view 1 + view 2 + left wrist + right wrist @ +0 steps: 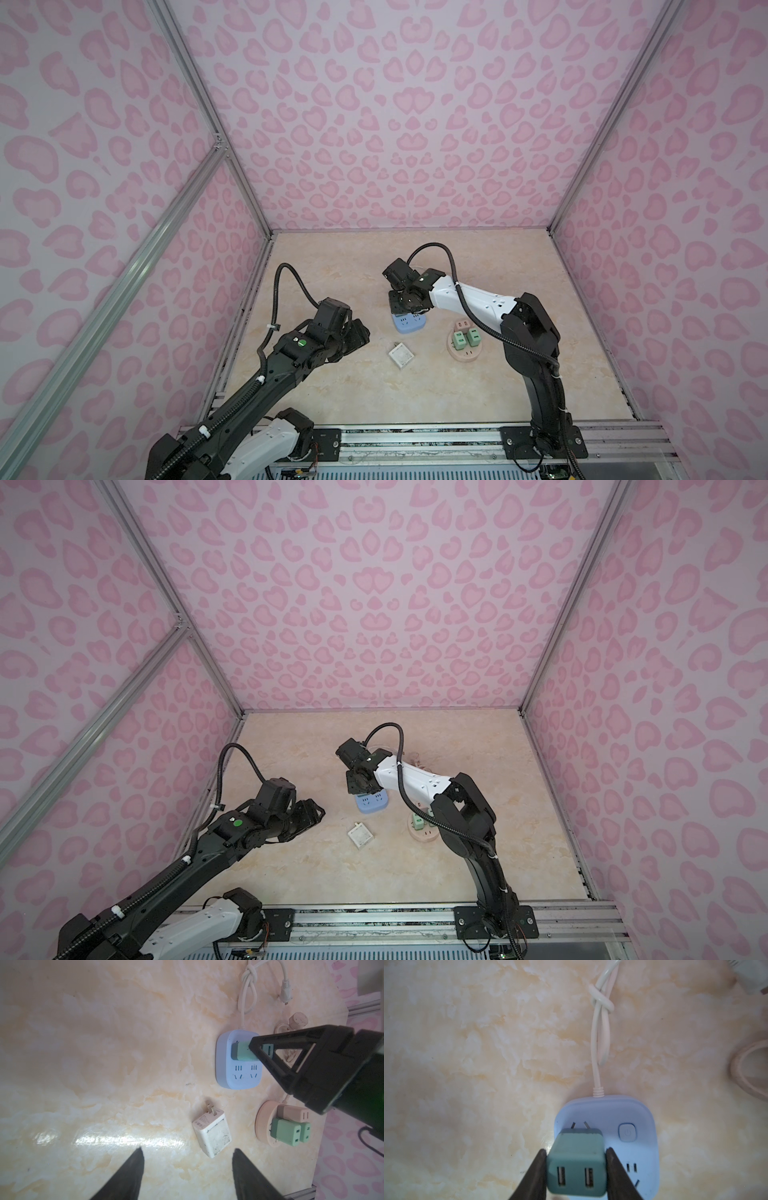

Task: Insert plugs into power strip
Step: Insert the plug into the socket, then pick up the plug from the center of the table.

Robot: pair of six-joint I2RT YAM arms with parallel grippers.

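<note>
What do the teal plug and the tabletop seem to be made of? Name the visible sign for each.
Teal plug: probably moulded plastic, matte; even colour, rounded edges, no glare. Tabletop: glossy marble-look surface, veined, bright reflection; stone or laminate, cannot tell.

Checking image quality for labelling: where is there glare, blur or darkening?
Left wrist view: bright glare streak on the marble tabletop, white plug sharp. Right wrist view: teal plug fairly crisp, tan cable at the edge blurred. Both top views: corners darkened.

Teal plug (576, 1164), pale-blue power strip (643, 1147), cream-and-orange marbled table (467, 1064) — lilac walls (374, 104) patterned with pink blotches.
</note>
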